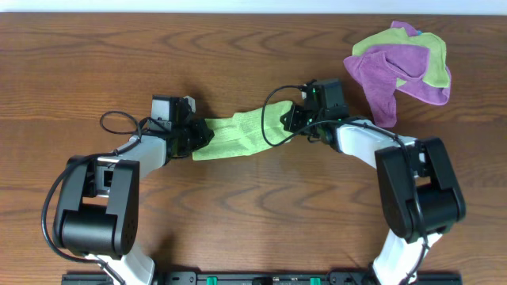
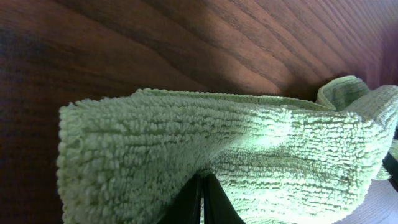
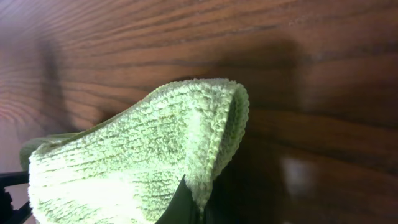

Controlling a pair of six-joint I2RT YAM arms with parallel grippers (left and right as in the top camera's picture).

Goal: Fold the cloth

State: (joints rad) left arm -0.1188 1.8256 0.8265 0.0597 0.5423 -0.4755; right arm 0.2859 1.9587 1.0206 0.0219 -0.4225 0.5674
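Now the cloth [image 1: 238, 133] spans the gap between the two arms near the middle of the table [image 1: 79, 63]. The left gripper [image 1: 200, 134] is clamped on its left end and the right gripper [image 1: 291, 119] is pinched tight on its right end, which sits slightly farther back. In both wrist views the terry edge drapes over closed fingers. Bare wood lies in front and behind. A pile [image 1: 400, 67] of purple and green cloths sits well apart, at the back right.
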